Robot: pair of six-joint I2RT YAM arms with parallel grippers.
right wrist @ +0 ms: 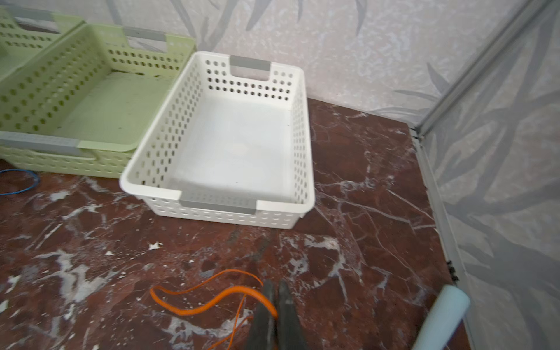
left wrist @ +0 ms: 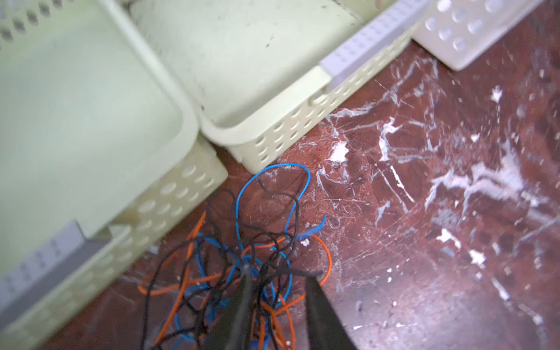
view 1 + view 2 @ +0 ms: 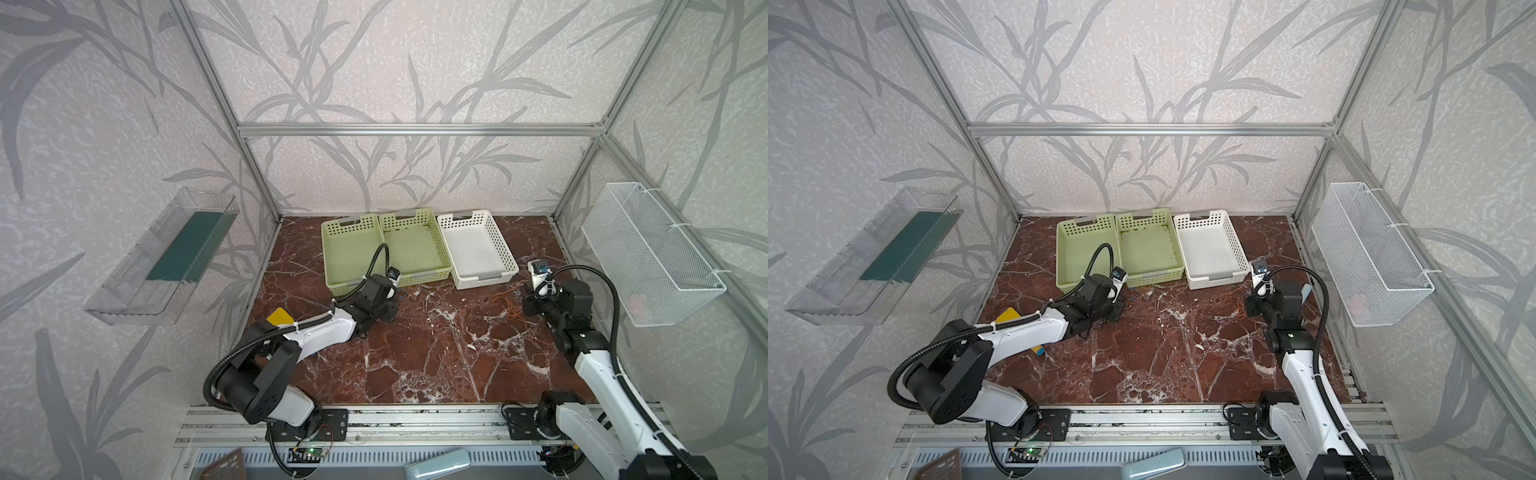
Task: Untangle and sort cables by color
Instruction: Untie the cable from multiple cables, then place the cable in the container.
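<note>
- the marble counter bears along its back edge two green baskets side by side and a white basket nearer the right edge
- the left gripper, jaws parted, has its tips in the tangle
- the right gripper, jaws clenched on an orange cable, is near the right edge
- the cables, blue, orange and black in one tangle, lie just before the green baskets
</note>
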